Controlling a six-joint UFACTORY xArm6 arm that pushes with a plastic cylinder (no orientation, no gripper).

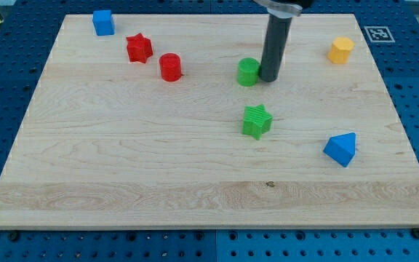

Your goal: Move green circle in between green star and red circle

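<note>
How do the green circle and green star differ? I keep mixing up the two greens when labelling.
The green circle is a round cylinder; the green star has points. The circle lies nearer the view's top, the star below it. My tip is right against the circle's right side; the star stands alone. Both are green.

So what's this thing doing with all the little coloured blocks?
A robot arm ending in a dark rod is sliding blocks around a wooden board. My tip sits right against the green circle, on its right side in the view. The aim is to park that circle between the green star and the red circle. At this moment the green circle lies above the star and well to the right of the red circle, so it is not yet between them.
</note>
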